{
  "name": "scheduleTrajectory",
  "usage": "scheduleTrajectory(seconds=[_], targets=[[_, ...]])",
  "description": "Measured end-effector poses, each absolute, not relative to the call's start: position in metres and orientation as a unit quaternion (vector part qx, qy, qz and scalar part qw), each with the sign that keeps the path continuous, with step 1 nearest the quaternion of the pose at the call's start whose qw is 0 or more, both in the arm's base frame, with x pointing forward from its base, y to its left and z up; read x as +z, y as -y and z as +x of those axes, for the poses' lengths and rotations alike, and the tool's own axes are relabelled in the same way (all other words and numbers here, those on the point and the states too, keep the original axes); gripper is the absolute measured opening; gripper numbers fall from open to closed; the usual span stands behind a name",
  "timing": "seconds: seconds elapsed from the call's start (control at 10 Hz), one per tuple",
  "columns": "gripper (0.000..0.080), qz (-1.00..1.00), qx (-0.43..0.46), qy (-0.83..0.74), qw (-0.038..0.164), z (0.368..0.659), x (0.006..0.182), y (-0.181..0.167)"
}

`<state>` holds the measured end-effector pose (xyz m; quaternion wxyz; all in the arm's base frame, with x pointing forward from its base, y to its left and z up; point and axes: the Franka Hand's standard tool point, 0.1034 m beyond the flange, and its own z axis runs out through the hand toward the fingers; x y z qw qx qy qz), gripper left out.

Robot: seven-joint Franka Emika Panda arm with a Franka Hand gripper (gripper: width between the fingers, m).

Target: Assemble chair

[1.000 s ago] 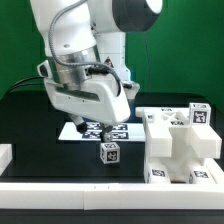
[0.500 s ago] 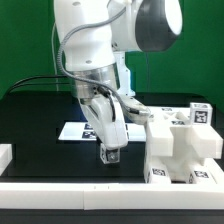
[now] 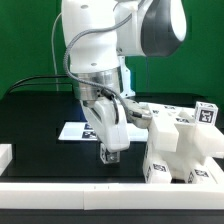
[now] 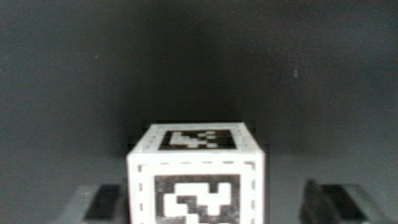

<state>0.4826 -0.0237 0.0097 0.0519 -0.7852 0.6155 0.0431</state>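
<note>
The chair [image 3: 182,143] is a chunky white blocky structure with small tags, standing on the black table at the exterior view's right. My gripper [image 3: 111,153] is lowered to the table just left of it, around a lone small tagged cube [image 4: 196,165]. In the wrist view the gripper [image 4: 221,202] is open. Its two dark fingers [image 4: 338,200] stand on either side of the cube, with a clear gap only on the right side. In the exterior view the fingers partly hide the cube.
The marker board [image 3: 72,131] lies flat on the table behind the gripper. A white rail [image 3: 60,190] runs along the table's front edge, and a white block [image 3: 5,156] sits at the left edge. The arm's body rises above the table's middle.
The wrist has turned and come down over the small cube, which stood uncovered a second ago. In the last half second it has barely moved. The chair has shifted and tilted slightly.
</note>
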Motion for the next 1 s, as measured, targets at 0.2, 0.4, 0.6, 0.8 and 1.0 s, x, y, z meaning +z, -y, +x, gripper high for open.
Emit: scheduleTrajectory(seconds=[0.2,0.4,0.6,0.8,1.0], targets=[[0.0282,-0.803,0.044,-0.592,0.052,0.481,0.012,0.034],[0.0282,-0.837,0.044,-0.543,0.053,0.477,0.017,0.06],[0.0282,-0.859,0.029,-0.508,0.054,0.479,0.024,0.092],[0.0283,-0.886,0.017,-0.46,0.059,0.489,0.03,0.099],[0.0284,-0.912,0.012,-0.406,0.057,0.491,0.033,0.098]])
